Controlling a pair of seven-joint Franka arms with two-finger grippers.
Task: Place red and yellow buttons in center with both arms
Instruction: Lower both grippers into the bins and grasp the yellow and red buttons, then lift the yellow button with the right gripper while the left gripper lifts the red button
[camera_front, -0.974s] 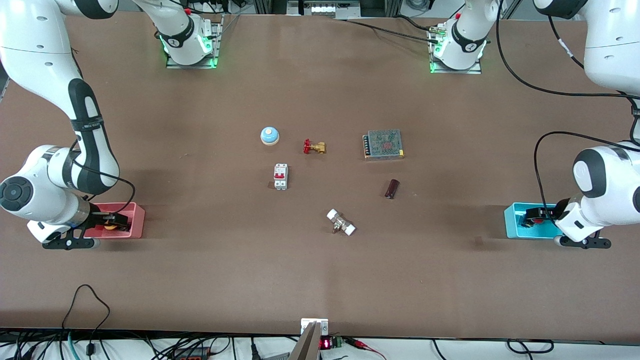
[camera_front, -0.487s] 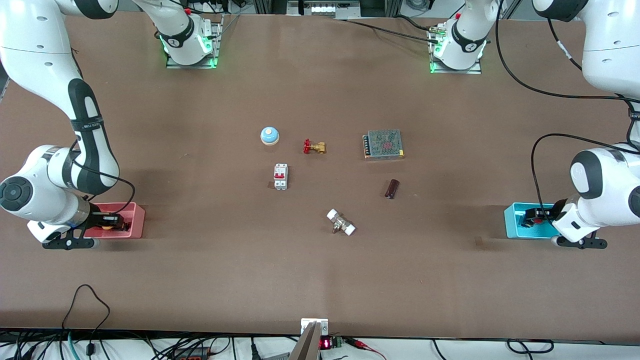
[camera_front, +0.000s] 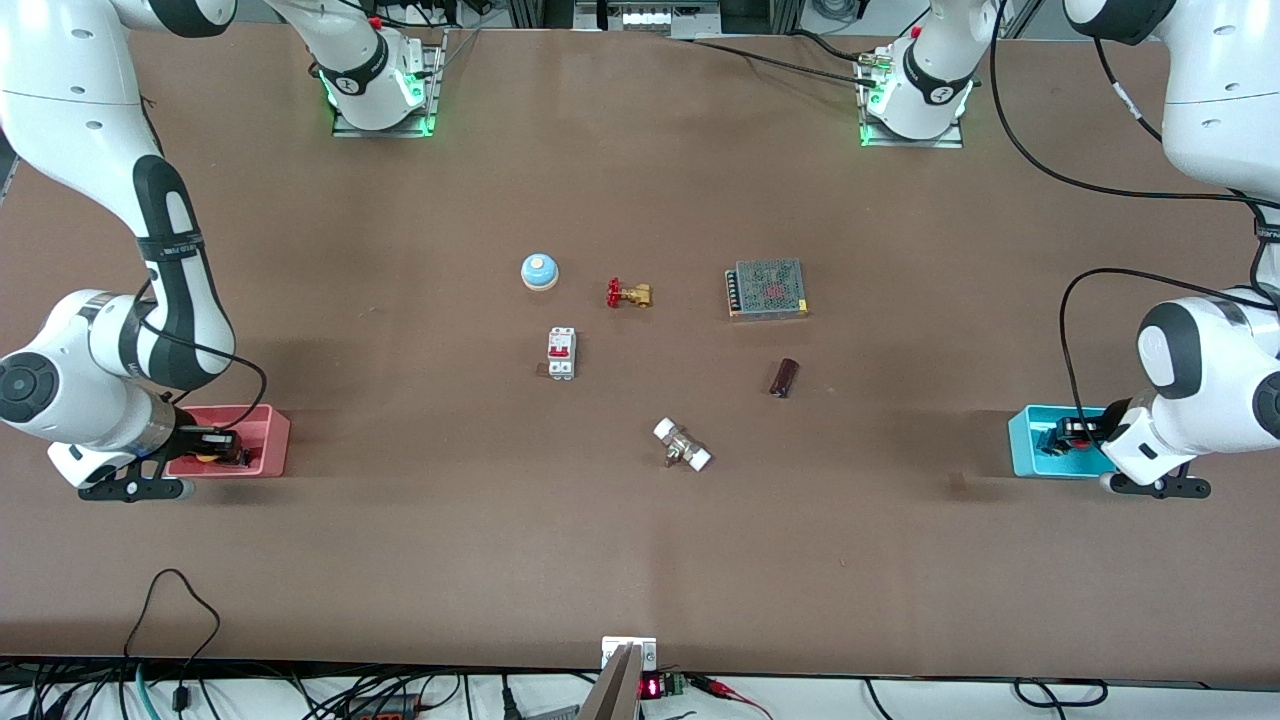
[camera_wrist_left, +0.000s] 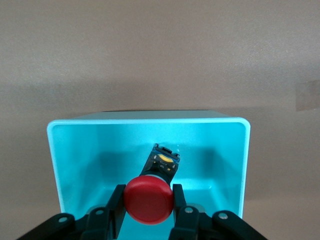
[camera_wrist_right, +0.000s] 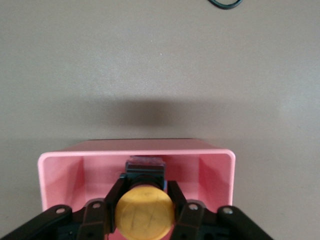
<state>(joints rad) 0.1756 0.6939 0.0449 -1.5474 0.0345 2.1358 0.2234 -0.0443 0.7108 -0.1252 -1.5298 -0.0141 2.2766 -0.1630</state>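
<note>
My left gripper (camera_front: 1068, 434) is in the cyan tray (camera_front: 1022, 445) at the left arm's end of the table. It is shut on the red button (camera_wrist_left: 148, 198), which has a black body and is held over the tray's floor (camera_wrist_left: 90, 150). My right gripper (camera_front: 222, 446) is in the pink tray (camera_front: 270, 438) at the right arm's end. It is shut on the yellow button (camera_wrist_right: 145, 210), over the pink tray's floor (camera_wrist_right: 65, 175). The brown tabletop centre (camera_front: 640, 400) lies between the trays.
Around the centre lie a blue-domed bell (camera_front: 539, 270), a brass valve with red handle (camera_front: 628, 293), a white breaker (camera_front: 561, 353), a mesh-topped power supply (camera_front: 767, 288), a dark cylinder (camera_front: 784, 377) and a white-ended fitting (camera_front: 682, 445).
Both grippers have closed, each with its button between the fingers.
</note>
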